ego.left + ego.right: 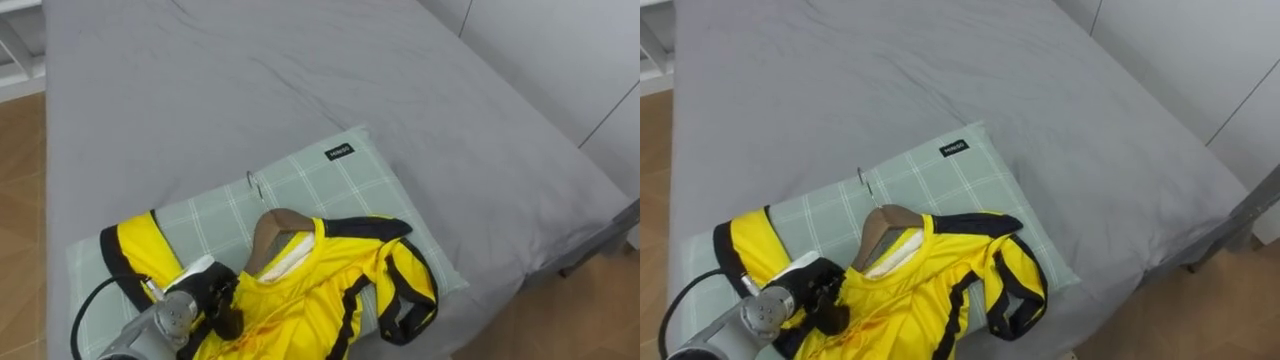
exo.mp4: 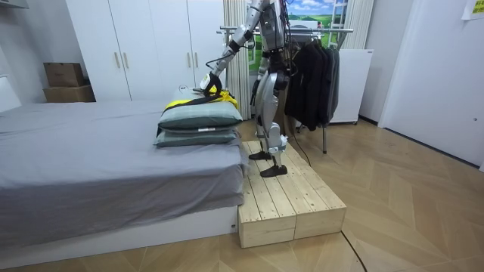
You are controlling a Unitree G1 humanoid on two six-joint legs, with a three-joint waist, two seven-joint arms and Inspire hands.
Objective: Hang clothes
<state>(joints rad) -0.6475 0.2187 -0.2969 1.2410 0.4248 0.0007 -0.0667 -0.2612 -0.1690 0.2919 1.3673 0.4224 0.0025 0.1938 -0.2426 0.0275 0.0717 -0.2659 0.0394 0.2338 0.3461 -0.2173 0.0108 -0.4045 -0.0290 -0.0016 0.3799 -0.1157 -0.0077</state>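
**Operator:** What did the left eye view give me?

**Observer:** You had the yellow jersey [image 1: 320, 295] lying flat on the checked pillow [image 1: 345, 180], with a wooden hanger [image 1: 272, 230] in its neck. Its long axis ran from the pillow's middle to the pillow's near edge. The collar and the hanger's hook pointed away from your robot, towards the middle of the pillow's far edge, and the hem pointed back at it.

**Operator:** And the hand?

**Observer:** Your left hand [image 1: 190, 305] sat just left of the jersey's collar. Its dark fingers [image 1: 226, 310] were curled into the cloth by the jersey's shoulder, gripping it.

**Operator:** Room view?

**Observer:** Your robot stood on a wooden platform [image 2: 291, 200] just beside the pillow, with one arm reaching down to the jersey on top. The pillow rested on a second pillow [image 2: 198, 138] on the bed [image 2: 91, 159]. A clothes rack [image 2: 321, 32] stood beyond the robot, on the side away from the pillow.

**Operator:** Right eye view?

**Observer:** You got the same lie and the same grip.
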